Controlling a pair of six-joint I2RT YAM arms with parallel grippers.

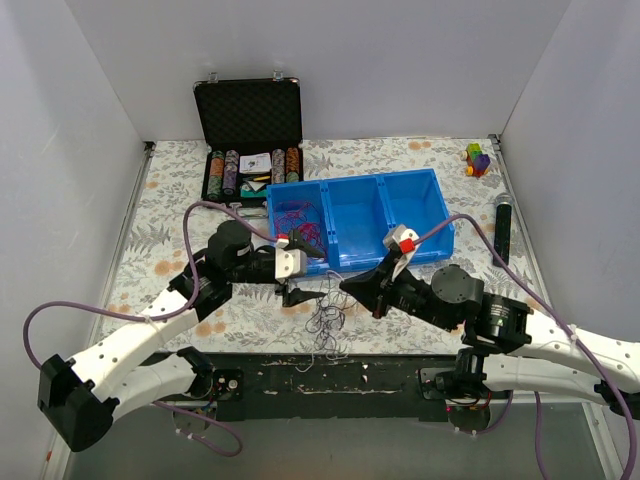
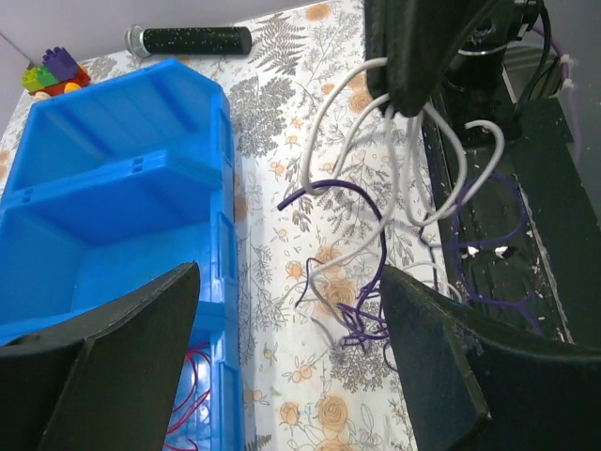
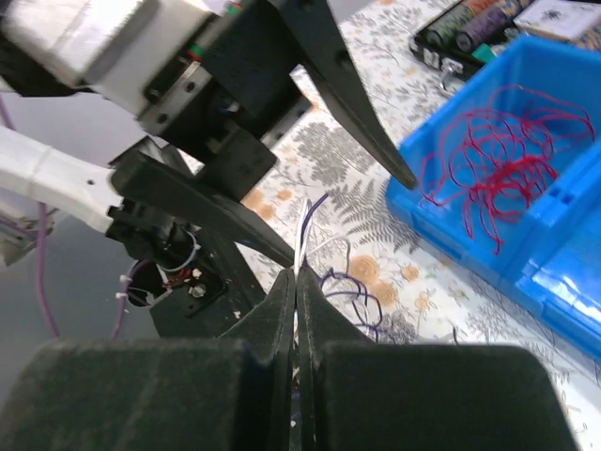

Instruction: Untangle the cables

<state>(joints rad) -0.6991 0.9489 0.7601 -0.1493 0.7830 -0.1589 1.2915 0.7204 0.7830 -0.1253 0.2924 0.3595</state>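
Now the right end effector [image 3: 297, 273] pinches thin white and purple wires [image 2: 324, 188]. The left end effector [image 2: 289, 278] gapes empty, facing them.

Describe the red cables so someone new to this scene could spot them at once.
A blue three-compartment bin sits mid-table, before an open black case. Its leftmost compartment holds a loose nest of red cables. Unlike the white and purple tangle outside, in front of the bin, they are red and lie inside it.
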